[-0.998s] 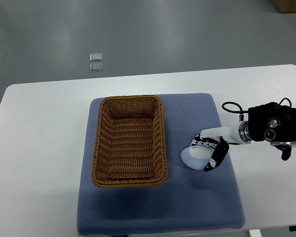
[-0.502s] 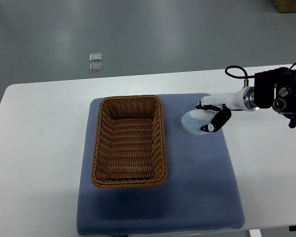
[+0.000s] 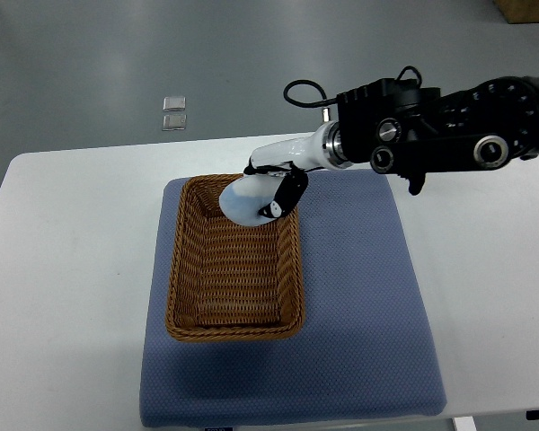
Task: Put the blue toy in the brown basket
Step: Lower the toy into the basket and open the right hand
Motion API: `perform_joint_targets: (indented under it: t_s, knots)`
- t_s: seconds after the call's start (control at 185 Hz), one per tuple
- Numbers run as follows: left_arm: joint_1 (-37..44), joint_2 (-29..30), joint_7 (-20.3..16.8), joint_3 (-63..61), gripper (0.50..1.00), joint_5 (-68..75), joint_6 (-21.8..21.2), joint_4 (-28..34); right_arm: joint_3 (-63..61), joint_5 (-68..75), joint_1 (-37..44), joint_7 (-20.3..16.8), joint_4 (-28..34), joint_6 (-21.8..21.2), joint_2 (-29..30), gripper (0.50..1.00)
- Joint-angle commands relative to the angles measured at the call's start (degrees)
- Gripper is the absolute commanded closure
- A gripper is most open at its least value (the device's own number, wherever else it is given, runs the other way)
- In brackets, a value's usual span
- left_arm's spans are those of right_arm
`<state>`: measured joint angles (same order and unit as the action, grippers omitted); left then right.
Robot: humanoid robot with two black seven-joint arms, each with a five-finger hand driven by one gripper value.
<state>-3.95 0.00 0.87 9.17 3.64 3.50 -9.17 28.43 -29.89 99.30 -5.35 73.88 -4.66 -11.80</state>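
Here, right hand over brown basket far end, fingers curled around pale blue toy.

Brown basket interior apparently unobstructed

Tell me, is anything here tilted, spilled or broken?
Nothing stands out. The brown basket sits straight on the blue mat, and the right hand holds the blue toy over its far end.

Wicker basket sits on the left part of the mat, which lies on the table. Toy, held in the right hand, is over the basket's far end.
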Motion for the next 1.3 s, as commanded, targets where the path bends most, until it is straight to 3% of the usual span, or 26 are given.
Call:
perform_joint_targets:
  t_s: [0.0, 0.324, 0.771, 0.841, 0.874, 1.03, 1.116, 1.186, 1.294]
  knots:
    - [0.0, 0.0, -0.1, 0.1, 0.500, 0.0, 0.0, 0.0, 0.0, 0.0, -1.8, 0.3, -3.6, 1.1, 4.9, 1.000]
    - [0.0, 0.0, -0.1, 0.2, 0.500, 0.0, 0.0, 0.1, -0.1, -0.3, -8.1, 0.3, -10.0, 2.4, 11.7, 1.000]
    - [0.0, 0.0, 0.0, 0.1, 0.500, 0.0, 0.0, 0.1, 0.1, -0.6, -13.0, 0.9, -14.6, 3.8, 11.8, 1.000]
    - [0.0, 0.0, 0.0, 0.2, 0.500, 0.0, 0.0, 0.2, 0.2, -0.6, -13.6, 0.9, -14.6, 3.9, 11.8, 0.834]
    - [0.0, 0.0, -0.1, 0.2, 0.500, 0.0, 0.0, 0.2, 0.2, -0.6, -13.8, 0.9, -14.7, 4.0, 11.8, 0.793]
    - [0.0, 0.0, -0.1, 0.2, 0.500, 0.0, -0.1, 0.3, 0.3, -0.6, -14.7, 1.5, -15.2, 5.3, 11.8, 0.695]
    - [0.0, 0.0, -0.1, 0.2, 0.500, 0.0, 0.0, 0.3, 0.3, -0.7, -14.7, 2.2, -15.5, 5.3, 11.8, 0.664]
    - [0.0, 0.0, 0.0, 0.2, 0.500, 0.0, 0.0, 0.2, 0.3, -0.6, -14.4, 2.4, -15.5, 5.1, 11.8, 0.603]
    - [0.0, 0.0, -0.1, 0.2, 0.500, 0.0, 0.0, 0.2, -0.2, -0.3, -13.8, 2.4, -15.4, 4.7, 11.8, 0.597]
